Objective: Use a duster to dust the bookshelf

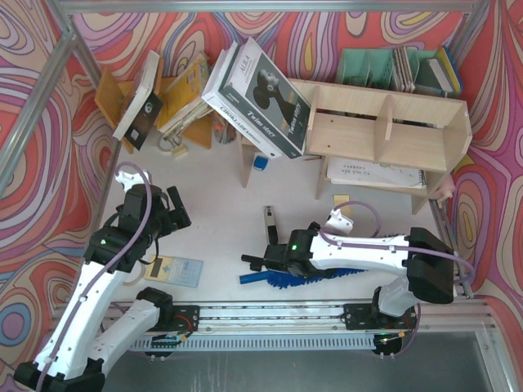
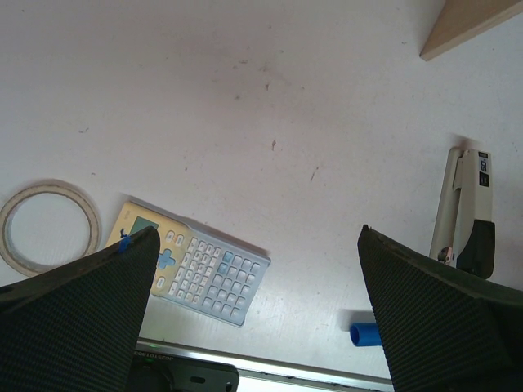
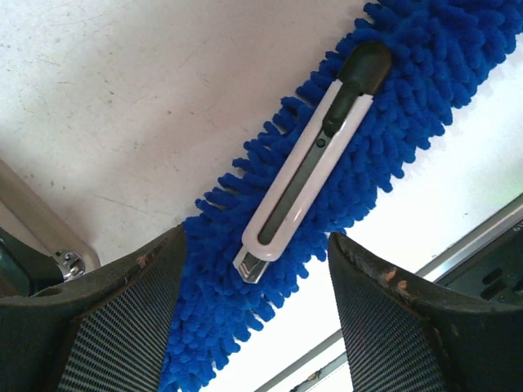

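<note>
The bookshelf (image 1: 384, 131), pale plywood with upright dividers, stands at the back right. The duster (image 1: 288, 281) lies on the table near the front rail, mostly under my right arm, its slim blue handle (image 1: 249, 278) pointing left. The right wrist view shows its blue fluff (image 3: 384, 122) with a white-and-grey utility knife (image 3: 306, 167) lying on top. My right gripper (image 3: 255, 245) is open and hangs above the fluff; neither finger (image 3: 139, 310) touches it. My left gripper (image 2: 257, 233) hangs open above the table, holding nothing. The handle's end (image 2: 365, 334) shows by its right finger.
A calculator (image 2: 196, 265), a tape ring (image 2: 49, 224) and a stapler (image 2: 466, 216) lie under the left gripper. A large book (image 1: 257, 98) leans on the bookshelf's left end. An orange rack (image 1: 176, 98) and green file holders (image 1: 376, 69) stand at the back.
</note>
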You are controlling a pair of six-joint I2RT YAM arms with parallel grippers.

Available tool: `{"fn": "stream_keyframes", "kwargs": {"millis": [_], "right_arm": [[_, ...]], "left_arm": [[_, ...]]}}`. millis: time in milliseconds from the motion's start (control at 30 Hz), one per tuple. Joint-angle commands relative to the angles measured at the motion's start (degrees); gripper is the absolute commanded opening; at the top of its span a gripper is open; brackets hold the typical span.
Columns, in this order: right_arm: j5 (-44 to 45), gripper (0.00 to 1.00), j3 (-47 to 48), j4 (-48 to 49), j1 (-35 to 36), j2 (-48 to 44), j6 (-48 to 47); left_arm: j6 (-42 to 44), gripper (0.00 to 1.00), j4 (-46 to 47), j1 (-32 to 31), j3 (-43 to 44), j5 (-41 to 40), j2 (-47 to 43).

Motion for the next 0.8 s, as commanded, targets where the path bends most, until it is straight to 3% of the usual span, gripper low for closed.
{"fn": "stream_keyframes", "kwargs": {"millis": [0,400,767], "right_arm": [[-1.0,0.65,-2.2,-3.9,-0.1,-2.7,19.1],[-3.3,0.59,-12.2,9.4,-3.4,-8.7,16.8],[-4.8,0.56,-15.0,12.7,-6.5,-8.9,14.8]], "left_arm": [[-0.4,0.99,-0.8,-0.2,-0.7,-0.6,-0.8],[-0.3,0.98,-0.6,-0.2,-0.7,-0.4,-0.7],[-0.3,0.98,-0.6,-0.2,-0.7,-0.5,-0.4]]}}
